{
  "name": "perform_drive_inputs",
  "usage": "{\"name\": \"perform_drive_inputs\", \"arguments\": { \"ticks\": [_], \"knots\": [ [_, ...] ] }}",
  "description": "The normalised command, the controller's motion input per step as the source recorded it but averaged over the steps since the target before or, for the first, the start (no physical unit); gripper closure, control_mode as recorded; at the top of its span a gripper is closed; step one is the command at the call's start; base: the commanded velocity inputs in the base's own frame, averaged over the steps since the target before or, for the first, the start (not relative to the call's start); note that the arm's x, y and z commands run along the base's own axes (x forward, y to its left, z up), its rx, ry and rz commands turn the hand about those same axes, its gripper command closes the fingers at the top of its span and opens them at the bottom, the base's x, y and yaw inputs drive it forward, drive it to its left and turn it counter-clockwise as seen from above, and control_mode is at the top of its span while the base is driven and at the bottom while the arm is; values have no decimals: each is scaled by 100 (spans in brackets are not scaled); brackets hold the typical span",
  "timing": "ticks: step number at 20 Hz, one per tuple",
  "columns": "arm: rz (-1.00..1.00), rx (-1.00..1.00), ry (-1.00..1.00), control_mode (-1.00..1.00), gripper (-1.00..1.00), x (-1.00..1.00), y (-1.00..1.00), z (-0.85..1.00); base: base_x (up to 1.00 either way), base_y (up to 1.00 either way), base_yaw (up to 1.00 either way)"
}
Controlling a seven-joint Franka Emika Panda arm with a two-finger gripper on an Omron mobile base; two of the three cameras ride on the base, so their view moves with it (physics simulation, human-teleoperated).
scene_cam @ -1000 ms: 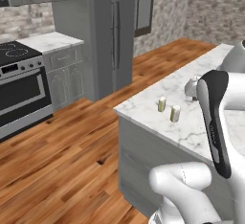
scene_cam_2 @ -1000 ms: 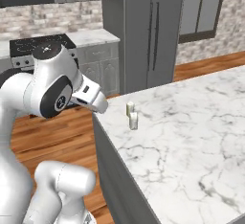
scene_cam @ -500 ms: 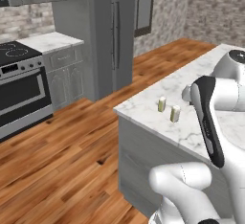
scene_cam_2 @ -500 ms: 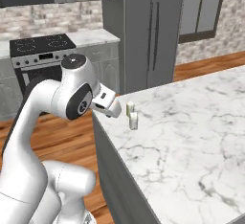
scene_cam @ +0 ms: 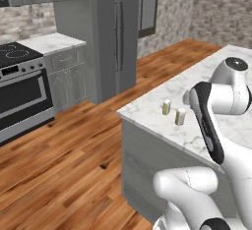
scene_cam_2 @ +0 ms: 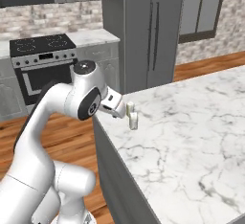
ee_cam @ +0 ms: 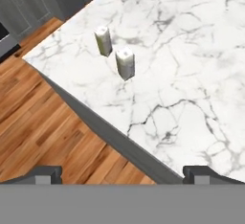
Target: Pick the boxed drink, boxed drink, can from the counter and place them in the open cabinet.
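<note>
Hand view: the tool [ee_cam: 122, 170] is seen open, its two dark fingertips [ee_cam: 45, 172] spread wide at the bottom, with nothing held between them. Two cartons [ee_cam: 125, 62] [ee_cam: 103, 40] are seen upright on the counter [ee_cam: 191, 74], ahead of the tool and near the counter's corner, just beside each other but apart. Wood floor [ee_cam: 43, 117] is seen below the counter edge, to the left of the tool. From the right base view, the cartons [scene_cam_2: 133, 120] are seen just beyond the hand, close to the counter's near edge [scene_cam_2: 158, 165].
</note>
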Motion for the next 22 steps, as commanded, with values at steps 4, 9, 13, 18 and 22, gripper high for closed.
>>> {"name": "perform_drive_inputs", "arguments": {
  "ticks": [4, 9, 13, 18, 22],
  "knots": [
    [0, 0, 7, -100, -100, 24, -1, -17, 0, 0, 0],
    [0, -1, 7, -100, -100, 16, -6, -23, 0, 0, 0],
    [1, -8, 1, -100, -100, 7, -17, -32, 0, 0, 0],
    [2, -10, -2, -100, -100, 6, -14, -33, 0, 0, 0],
    [5, -4, -1, -100, -100, 18, -5, -27, 0, 0, 0]
  ]
}}
